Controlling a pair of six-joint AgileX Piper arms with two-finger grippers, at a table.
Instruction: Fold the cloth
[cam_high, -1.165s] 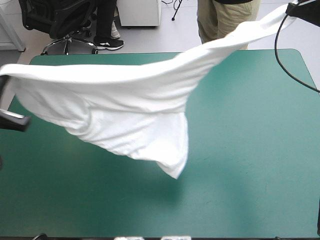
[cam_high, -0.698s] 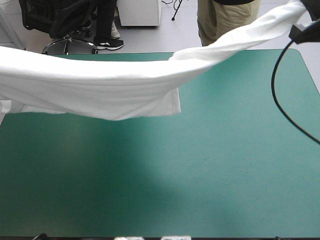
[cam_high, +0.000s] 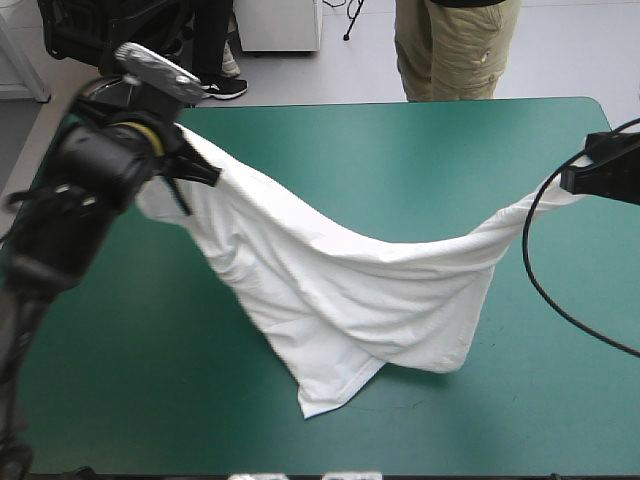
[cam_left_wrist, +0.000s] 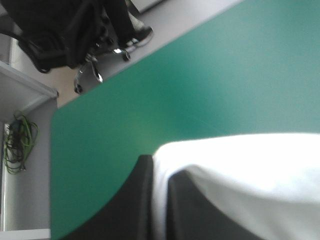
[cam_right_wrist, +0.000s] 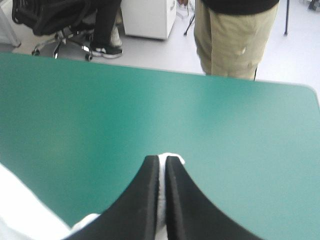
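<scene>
Cloth hangs between my tools, long axis left-right over the surface (cam_high: 430, 150).
Left tool (cam_left_wrist: 160, 170) and right tool (cam_right_wrist: 162, 160) each pinch it, nearly closed; sagging corner points at near edge.

The white cloth, sagging from the left gripper (cam_high: 212, 176) across to the right gripper (cam_high: 568, 186), bars the way between them, while ahead of both the teal-green cover (cam_high: 420, 150) lies open to its far edge.
</scene>
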